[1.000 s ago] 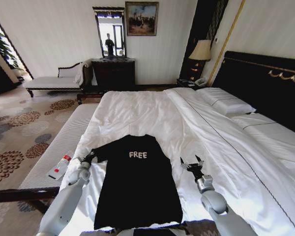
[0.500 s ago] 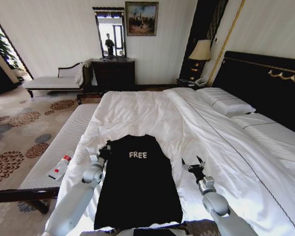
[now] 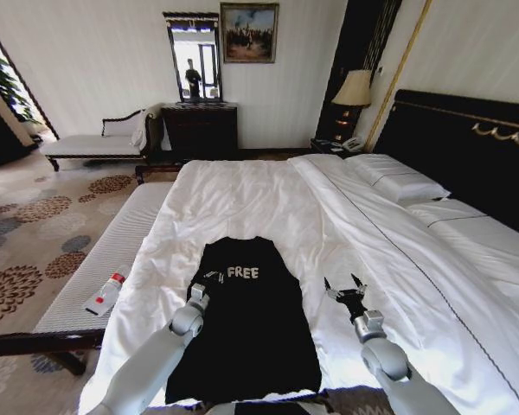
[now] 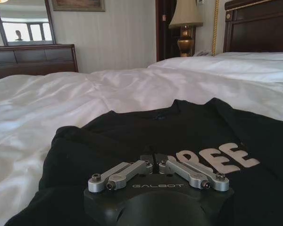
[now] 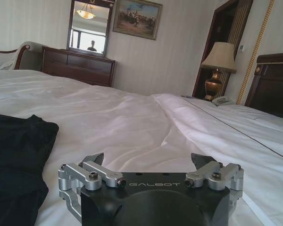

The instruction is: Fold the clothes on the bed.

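Since a second ago your left gripper [image 3: 209, 278] has swung from the shirt's outer left edge inward over the cloth, carrying the left sleeve with it; that sleeve now lies folded onto the body of the black T-shirt [image 3: 246, 328], just at 9 o'clock of the white FREE lettering [image 3: 243, 272]. In the left wrist view the gripper [image 4: 154, 164] sits with its fingers drawn together, tips meeting on a pinch of black fabric, so you appear to be holding the sleeve fold at this moment. The shirt lies flat near the foot of the bed [image 3: 268, 194], collar toward 12 o'clock, well apart from the pillows [image 3: 396, 177] at 2 o'clock. Your right gripper [image 3: 347, 290] waits at 3 o'clock of the shirt, just beside its right edge, lowered over the white sheet; the right wrist view shows it [image 5: 151, 165] spread wide and holding nothing. Progress, as judged: both sides look tucked in, giving a narrow rectangle. Left to do: release the sleeve, then fold hem toward collar.
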Available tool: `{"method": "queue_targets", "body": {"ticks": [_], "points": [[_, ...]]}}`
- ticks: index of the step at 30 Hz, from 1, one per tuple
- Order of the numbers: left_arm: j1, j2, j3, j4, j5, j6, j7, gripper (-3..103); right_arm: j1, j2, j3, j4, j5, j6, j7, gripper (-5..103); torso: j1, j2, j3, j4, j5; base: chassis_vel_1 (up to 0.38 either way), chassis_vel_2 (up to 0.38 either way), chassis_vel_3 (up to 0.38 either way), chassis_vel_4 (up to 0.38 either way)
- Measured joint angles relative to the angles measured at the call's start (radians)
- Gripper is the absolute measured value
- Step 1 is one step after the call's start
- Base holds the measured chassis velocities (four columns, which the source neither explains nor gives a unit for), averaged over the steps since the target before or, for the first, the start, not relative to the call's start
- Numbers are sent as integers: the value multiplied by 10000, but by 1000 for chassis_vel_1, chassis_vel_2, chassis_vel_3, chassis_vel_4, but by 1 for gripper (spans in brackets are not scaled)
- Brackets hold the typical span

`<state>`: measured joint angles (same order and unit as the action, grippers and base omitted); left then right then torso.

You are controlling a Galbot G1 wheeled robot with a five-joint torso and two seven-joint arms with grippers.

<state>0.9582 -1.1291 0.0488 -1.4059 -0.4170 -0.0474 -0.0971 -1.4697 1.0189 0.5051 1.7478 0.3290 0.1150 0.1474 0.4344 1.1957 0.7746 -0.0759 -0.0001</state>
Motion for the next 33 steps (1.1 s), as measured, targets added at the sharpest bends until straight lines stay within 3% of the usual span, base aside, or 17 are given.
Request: {"method": "queue_targets", "body": {"ticks": [8,14,16,18,22,24,27,29,32,33], "points": [[336,7,-17,46,140,-21,-39,1,103,-16,-65,-9,39,4,-8,100,-1,1,0,3,2,0,0,0,0],[386,-163,-92,128,175,153,-506,-1,153,20,-155,62,43,0,-8,100,0,0,0,0,0,0,0,0,0],[366,-152,-115,87,101,306,-704,10,116,32,-139,77,38,-1,-8,100,0,0,0,-1,1,0,0,0,0],[362,-144,-132,15,42,392,-822,10,93,47,-128,78,27,2,-8,100,0,0,0,-1,0,0,0,0,0],[444,-34,-291,-577,-192,649,-1145,32,76,150,-151,77,-39,22,-21,100,0,-1,0,-1,0,0,0,0,0],[493,12,-320,-723,-231,697,-1198,32,91,178,-184,68,-56,23,-25,100,0,-2,0,-1,0,0,0,0,0],[871,217,-442,-1346,-279,852,-1383,47,167,361,-314,21,-157,24,-34,100,0,-2,0,3,0,0,0,0,0],[960,255,-459,-1449,-276,860,-1400,47,176,407,-340,15,-169,24,-34,100,0,-2,0,3,0,0,0,0,0],[1448,426,-682,-2027,-349,882,-1456,70,232,601,-498,-48,-297,34,-42,100,-1,-2,0,1,-2,0,0,0,0],[1559,451,-797,-2197,-528,930,-1486,70,252,652,-519,-48,-317,35,-44,100,-1,-1,0,-1,-2,0,0,0,0]]}}
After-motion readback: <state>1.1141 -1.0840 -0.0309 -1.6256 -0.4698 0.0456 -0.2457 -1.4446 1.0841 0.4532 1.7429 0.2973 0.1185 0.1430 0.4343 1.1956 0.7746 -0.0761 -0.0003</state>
